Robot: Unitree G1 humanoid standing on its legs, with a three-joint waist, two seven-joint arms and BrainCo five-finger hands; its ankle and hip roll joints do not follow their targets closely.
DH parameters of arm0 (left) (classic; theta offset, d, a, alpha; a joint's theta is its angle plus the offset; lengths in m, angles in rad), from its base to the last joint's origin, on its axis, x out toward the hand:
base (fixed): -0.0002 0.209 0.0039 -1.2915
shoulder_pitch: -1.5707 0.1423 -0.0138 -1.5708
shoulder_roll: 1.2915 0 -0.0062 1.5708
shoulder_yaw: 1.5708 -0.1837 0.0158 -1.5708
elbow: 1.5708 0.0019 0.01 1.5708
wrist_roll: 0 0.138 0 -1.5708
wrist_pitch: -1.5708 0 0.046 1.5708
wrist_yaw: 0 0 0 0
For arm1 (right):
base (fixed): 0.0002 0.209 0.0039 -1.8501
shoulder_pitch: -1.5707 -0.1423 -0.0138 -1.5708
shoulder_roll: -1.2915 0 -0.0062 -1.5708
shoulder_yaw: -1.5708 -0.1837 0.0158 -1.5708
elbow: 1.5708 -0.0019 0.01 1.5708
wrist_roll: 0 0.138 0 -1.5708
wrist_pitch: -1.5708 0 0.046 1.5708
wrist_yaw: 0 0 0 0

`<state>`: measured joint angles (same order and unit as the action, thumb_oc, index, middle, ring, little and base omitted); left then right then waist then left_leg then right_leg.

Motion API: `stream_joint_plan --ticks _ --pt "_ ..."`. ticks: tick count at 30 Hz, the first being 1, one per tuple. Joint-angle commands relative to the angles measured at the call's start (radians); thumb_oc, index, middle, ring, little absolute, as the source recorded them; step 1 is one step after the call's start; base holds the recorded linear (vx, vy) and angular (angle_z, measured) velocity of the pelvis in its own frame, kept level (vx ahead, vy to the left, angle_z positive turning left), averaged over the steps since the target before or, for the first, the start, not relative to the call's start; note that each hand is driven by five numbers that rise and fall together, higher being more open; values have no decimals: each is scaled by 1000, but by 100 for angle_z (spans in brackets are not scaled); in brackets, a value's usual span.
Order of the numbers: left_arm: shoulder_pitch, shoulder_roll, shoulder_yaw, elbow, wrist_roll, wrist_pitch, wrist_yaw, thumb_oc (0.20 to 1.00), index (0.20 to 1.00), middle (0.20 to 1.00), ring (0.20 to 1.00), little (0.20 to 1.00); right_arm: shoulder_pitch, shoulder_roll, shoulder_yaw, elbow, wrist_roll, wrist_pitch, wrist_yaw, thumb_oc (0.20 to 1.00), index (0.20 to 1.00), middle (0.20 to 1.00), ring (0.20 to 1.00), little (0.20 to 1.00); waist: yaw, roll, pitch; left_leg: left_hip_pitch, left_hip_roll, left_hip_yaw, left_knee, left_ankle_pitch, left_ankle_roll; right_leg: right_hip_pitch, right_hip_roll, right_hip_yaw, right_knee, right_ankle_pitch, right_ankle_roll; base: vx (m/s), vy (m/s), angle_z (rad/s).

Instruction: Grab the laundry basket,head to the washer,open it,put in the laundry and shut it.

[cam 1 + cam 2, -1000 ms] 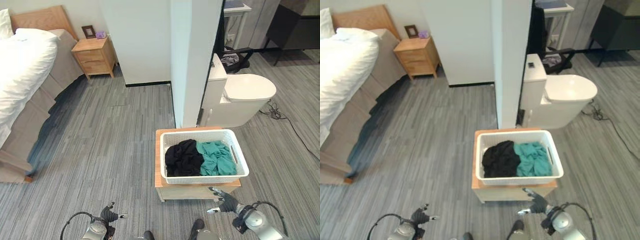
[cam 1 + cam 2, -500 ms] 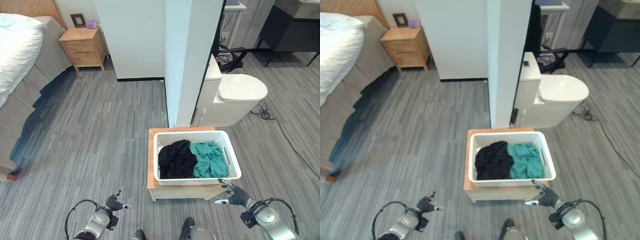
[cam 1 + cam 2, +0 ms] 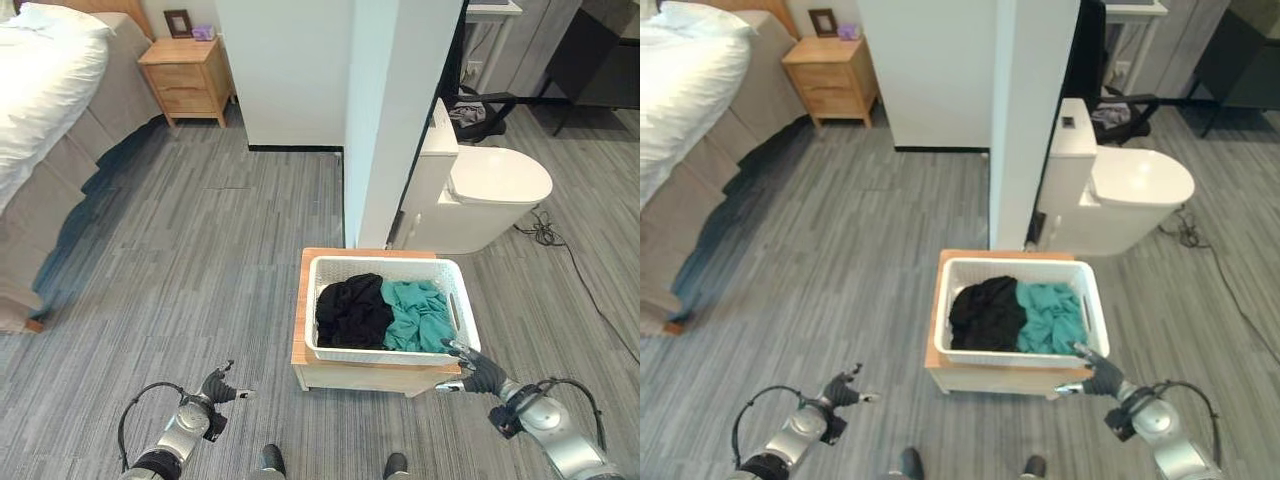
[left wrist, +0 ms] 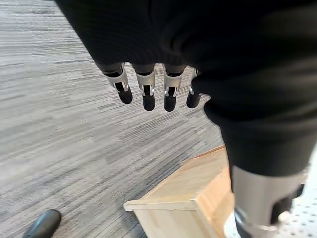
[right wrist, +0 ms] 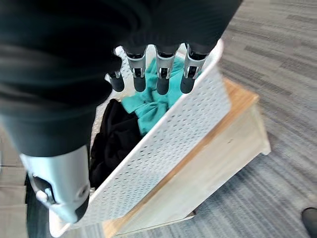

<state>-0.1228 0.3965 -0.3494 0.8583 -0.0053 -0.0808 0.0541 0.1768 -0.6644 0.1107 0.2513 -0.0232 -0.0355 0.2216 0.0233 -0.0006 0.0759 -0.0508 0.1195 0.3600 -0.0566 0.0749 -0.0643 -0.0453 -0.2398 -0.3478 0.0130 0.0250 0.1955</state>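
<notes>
A white perforated laundry basket [image 3: 380, 356] sits on a low wooden stand [image 3: 360, 378] on the floor in front of me. Inside it lie black laundry [image 3: 352, 310] on the left and teal laundry [image 3: 415, 316] on the right. My right hand [image 3: 478, 372] is open at the basket's near right corner; in the right wrist view its fingers [image 5: 163, 74] reach over the basket's wall [image 5: 168, 148], holding nothing. My left hand [image 3: 213, 388] hangs open low on the left, well apart from the stand, with straight fingers [image 4: 148, 94] over the carpet.
A white partition wall [image 3: 395, 100] stands just behind the stand, and a toilet [image 3: 490, 190] beyond it to the right. A bed [image 3: 40, 120] and a wooden nightstand [image 3: 185, 75] are at the far left. Grey floor lies open between the bed and the stand.
The whole view has shifted as I moved. My right hand has come up closer to the basket's near right corner. The left hand stays low and open.
</notes>
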Motion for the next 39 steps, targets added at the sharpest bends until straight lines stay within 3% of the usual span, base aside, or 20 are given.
stream_joint_plan --ticks 1,8,13,17,21,25,32,39 --pt "-32 36 71 -37 -49 -5 -10 1000 1000 1000 1000 1000 1 26 -84 -100 13 -11 -29 1000 1000 1000 1000 1000 -5 -46 20 0 -56 -48 -31 -26 5 7 10 -40 -100 134 22 -12 0 6" --pt "-3 74 94 -183 -33 21 -54 1000 1000 1000 1000 1000 132 58 -250 -206 96 28 0 1000 1000 1000 1000 1000 -21 -24 19 -18 -62 -51 -31 -25 6 -4 5 -42 -100 130 22 -5 6 2" --pt "-57 87 69 -212 -23 30 -70 1000 1000 1000 1000 1000 147 38 -334 -161 184 43 -15 1000 1000 1000 1000 1000 -32 -20 19 -38 -65 -51 -31 -21 5 -27 2 -33 -100 141 26 -12 7 1" --pt "-129 76 28 -177 -28 34 -67 1000 1000 1000 1000 1000 103 -13 -354 -86 192 55 -37 1000 1000 1000 1000 1000 -38 -22 21 -62 -68 -50 -31 -15 5 -53 0 -28 -100 155 32 -29 7 -7" --pt "-245 17 -61 8 -52 27 -54 1000 1000 1000 1000 1000 -2 -102 -336 66 232 63 -72 1000 1000 1000 1000 1000 -48 -21 23 -89 -68 -45 -31 -9 2 -86 -3 -21 -100 170 37 -34 21 -6" --pt "-340 -34 -127 174 -57 21 -36 1000 1000 1000 1000 1000 -110 -182 -290 200 294 52 -88 1000 1000 1000 1000 1000 -58 -20 26 -117 -67 -38 -31 0 -2 -119 -9 -14 -100 180 40 -26 31 -5" --pt "-425 -78 -175 412 -91 31 -29 1000 1000 1000 1000 1000 -447 -304 -54 542 410 50 -71 1000 1000 1000 1000 1000 -67 -25 32 -142 -61 -18 -31 10 -8 -162 -4 16 -100 198 39 6 24 -10" --pt "-514 -49 -183 515 -111 51 -32 1000 1000 1000 1000 1000 -847 -285 245 892 424 82 -30 1000 1000 1000 1000 1000 -74 -37 40 -180 -52 -11 -31 22 -14 -209 3 37 -100 214 38 16 8 -7"
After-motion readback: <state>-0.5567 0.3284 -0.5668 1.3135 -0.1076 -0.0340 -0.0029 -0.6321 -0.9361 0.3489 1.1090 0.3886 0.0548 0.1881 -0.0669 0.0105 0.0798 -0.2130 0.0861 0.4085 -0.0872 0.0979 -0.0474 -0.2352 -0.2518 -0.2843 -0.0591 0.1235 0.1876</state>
